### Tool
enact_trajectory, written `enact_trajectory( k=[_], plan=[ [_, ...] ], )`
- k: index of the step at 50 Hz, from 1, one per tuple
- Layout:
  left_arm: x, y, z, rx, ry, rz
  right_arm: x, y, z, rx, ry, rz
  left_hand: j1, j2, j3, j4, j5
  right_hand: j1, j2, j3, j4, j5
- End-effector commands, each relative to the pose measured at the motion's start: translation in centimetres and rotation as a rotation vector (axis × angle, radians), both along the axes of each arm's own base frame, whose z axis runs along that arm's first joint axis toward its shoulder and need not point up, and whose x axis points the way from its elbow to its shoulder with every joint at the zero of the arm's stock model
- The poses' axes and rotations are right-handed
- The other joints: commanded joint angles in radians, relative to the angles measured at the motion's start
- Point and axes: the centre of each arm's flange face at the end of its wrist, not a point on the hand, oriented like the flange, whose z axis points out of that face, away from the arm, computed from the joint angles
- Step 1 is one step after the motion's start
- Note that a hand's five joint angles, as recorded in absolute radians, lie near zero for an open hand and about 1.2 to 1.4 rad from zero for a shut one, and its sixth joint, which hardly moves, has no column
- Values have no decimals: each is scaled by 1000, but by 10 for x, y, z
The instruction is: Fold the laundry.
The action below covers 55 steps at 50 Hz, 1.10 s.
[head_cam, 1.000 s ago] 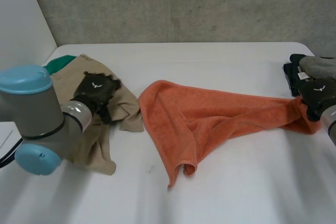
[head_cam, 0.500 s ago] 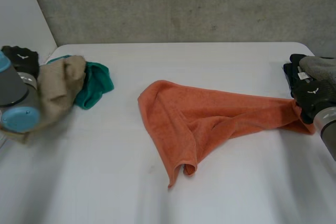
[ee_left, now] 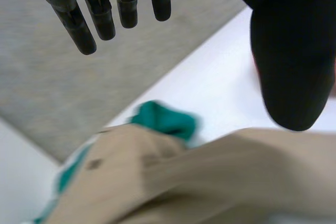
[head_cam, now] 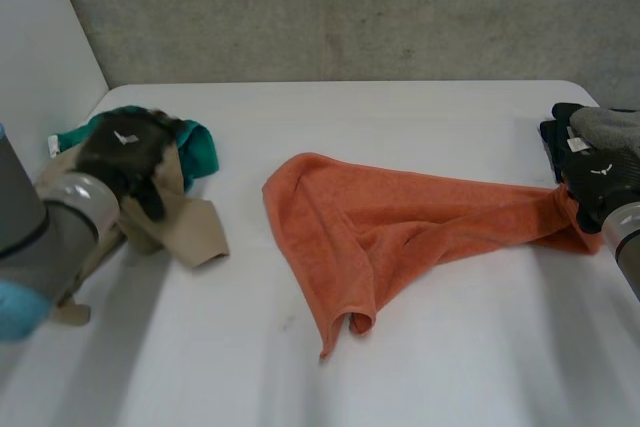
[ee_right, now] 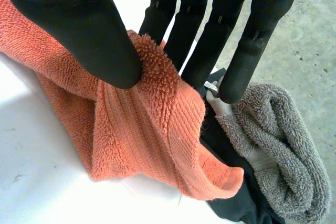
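Observation:
An orange towel (head_cam: 400,215) lies crumpled across the middle of the table. Its right corner (ee_right: 142,135) is pinched between the thumb and straight fingers of my right hand (ee_right: 79,30), at the table's right edge (head_cam: 600,183). At the far left my left hand (head_cam: 125,152) hovers over a tan cloth (head_cam: 190,237). In its wrist view my left hand (ee_left: 294,56) has straight, spread fingers with nothing between them. The tan cloth (ee_left: 210,182) lies under the palm, and a green cloth (ee_left: 165,120) lies just past it.
The green cloth (head_cam: 197,150) lies at the back left, partly under the tan one. A rolled grey towel (ee_right: 278,140) on a dark cloth (ee_right: 241,203) sits at the right edge (head_cam: 600,125), right behind my right hand. The white table (head_cam: 450,367) has bare room in front.
My left arm swung the tan cloth off to the left, uncovering the green cloth, then came back. The tan cloth now lies on the table under the open hand. The right hand kept its grip.

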Motion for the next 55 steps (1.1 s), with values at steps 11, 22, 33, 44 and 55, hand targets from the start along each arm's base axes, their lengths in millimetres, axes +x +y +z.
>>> enact_trajectory(
  k=[11, 22, 33, 44, 55],
  plan=[
    [-80, 140, -15, 321, 368, -224, 0, 4, -2, 6, 0, 8, -12, -33, -37, -29, -57, 266, 207, 201, 195, 241],
    [-118, 143, -60, 392, 327, -155, 2, 8, -2, 0, -2, 15, 27, 6, 2, 10, -18, 266, 207, 201, 195, 241],
    [-136, 137, -94, 537, 330, -95, 1, 9, -1, -4, -5, 11, 220, 199, 195, 203, 175, 266, 207, 201, 195, 241],
    [-99, 87, -47, 356, 356, 150, -2, 7, 11, -26, -3, 7, 1210, 1189, 1185, 1193, 1165, 266, 207, 201, 195, 241],
    [-42, 78, 37, 119, 98, 38, -37, 8, 89, 16, 47, 31, 1210, 1189, 1185, 1193, 1165, 266, 207, 201, 195, 241]
  ],
)
